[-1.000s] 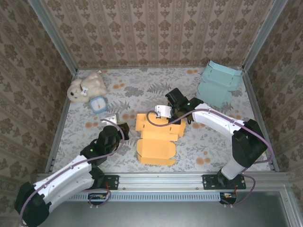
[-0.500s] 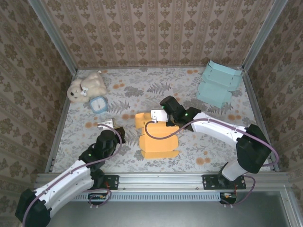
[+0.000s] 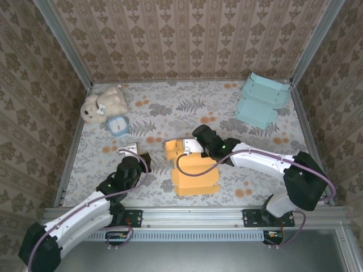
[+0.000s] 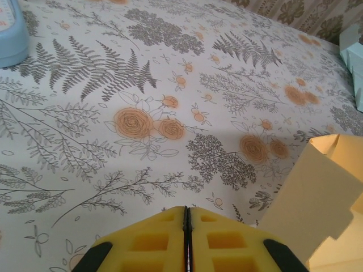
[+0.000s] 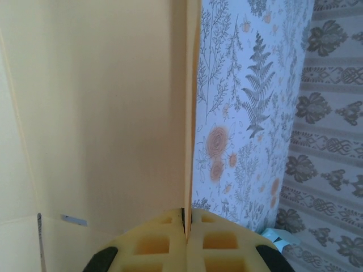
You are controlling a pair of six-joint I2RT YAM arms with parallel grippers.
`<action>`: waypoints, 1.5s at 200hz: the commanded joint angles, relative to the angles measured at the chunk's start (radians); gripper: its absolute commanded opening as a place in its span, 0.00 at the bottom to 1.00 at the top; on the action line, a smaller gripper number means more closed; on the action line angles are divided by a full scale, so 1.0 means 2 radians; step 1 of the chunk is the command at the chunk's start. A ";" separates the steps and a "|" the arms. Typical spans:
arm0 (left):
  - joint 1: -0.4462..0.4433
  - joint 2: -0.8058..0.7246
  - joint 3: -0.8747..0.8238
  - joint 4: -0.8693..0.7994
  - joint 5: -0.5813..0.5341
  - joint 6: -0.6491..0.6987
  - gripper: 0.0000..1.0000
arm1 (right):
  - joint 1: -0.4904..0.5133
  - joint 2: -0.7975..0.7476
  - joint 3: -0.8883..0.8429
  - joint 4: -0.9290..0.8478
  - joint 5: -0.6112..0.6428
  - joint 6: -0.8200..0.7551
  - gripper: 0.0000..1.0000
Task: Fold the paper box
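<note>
The orange paper box (image 3: 194, 171) is seen partly folded near the middle of the floral bench (image 3: 170, 107). A thin panel edge on its far side is pinched between the pads of the right gripper (image 5: 185, 218), which is set over that side. The left gripper (image 4: 186, 218) is held just left of the box, apart from it, its pads slightly apart with nothing between them. A pale blue box (image 3: 261, 99) is found well apart, at the far right corner.

You've got beige damask-patterned wallpaper walls (image 3: 193, 39) on three sides, with silver metal corner posts (image 3: 63, 42) rising at the back. Below, you see a white surface (image 3: 170, 105) printed with grey ferns and orange roses, evenly lit. A ribbed aluminium rail (image 3: 193, 214) runs along its near edge.
</note>
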 commanded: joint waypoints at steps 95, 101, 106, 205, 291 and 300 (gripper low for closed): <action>0.003 0.054 0.007 0.063 0.028 0.054 0.11 | 0.000 -0.022 -0.070 0.131 0.021 -0.050 0.00; 0.003 0.059 0.005 0.067 0.027 0.056 0.11 | 0.001 -0.023 -0.077 0.144 0.023 -0.058 0.00; 0.004 0.061 0.003 0.070 0.025 0.057 0.11 | 0.002 -0.024 -0.085 0.158 0.023 -0.066 0.00; 0.006 0.125 -0.006 0.147 0.037 0.086 0.11 | 0.025 -0.032 -0.205 0.468 0.026 -0.163 0.00; 0.006 0.170 0.006 0.160 0.012 0.091 0.10 | 0.030 0.064 -0.229 0.571 0.047 -0.198 0.00; 0.006 0.176 0.006 0.164 0.013 0.092 0.10 | 0.031 0.075 -0.230 0.582 0.051 -0.202 0.00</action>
